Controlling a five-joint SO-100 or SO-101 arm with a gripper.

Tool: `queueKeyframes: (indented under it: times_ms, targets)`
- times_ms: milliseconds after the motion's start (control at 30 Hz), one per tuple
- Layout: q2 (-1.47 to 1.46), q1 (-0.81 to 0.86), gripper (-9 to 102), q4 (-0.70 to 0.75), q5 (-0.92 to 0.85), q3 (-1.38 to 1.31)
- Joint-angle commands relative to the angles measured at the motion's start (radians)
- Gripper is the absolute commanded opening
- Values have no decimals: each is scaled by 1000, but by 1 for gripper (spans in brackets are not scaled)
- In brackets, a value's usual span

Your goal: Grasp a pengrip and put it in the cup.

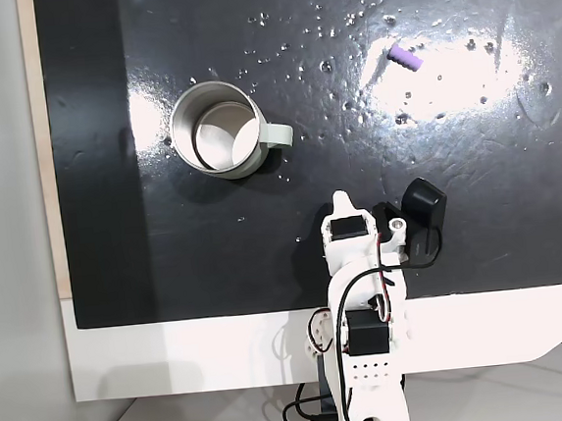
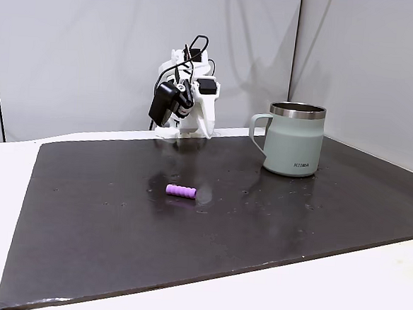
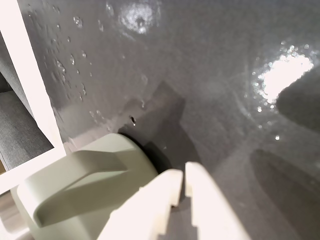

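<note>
Claw (image 3: 182, 187) nearly closed, holding nothing, folded back near the arm's base. Pengrip (image 1: 405, 58) lies flat on the black mat (image 2: 117, 212), well apart from the cup (image 1: 217, 129). Probably light, rubbery, ribbed; may roll. Pinch across its middle.

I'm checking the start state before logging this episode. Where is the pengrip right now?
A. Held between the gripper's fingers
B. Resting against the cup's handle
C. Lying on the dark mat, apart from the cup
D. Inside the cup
C: the pengrip lies alone on the dark mat, well clear of the cup; the gripper is shut and holds nothing.
</note>
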Motion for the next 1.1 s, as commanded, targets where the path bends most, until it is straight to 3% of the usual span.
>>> queueKeyframes:
  times_ms: [0,500,700,1067]
  targets:
    - [14,-3,0,-41,0,-5]
    - [14,6,0,-43,-8,-5]
    - [-28,153,0,-106,-52,-91]
    - [-1111,321,0,-325,103,-681]
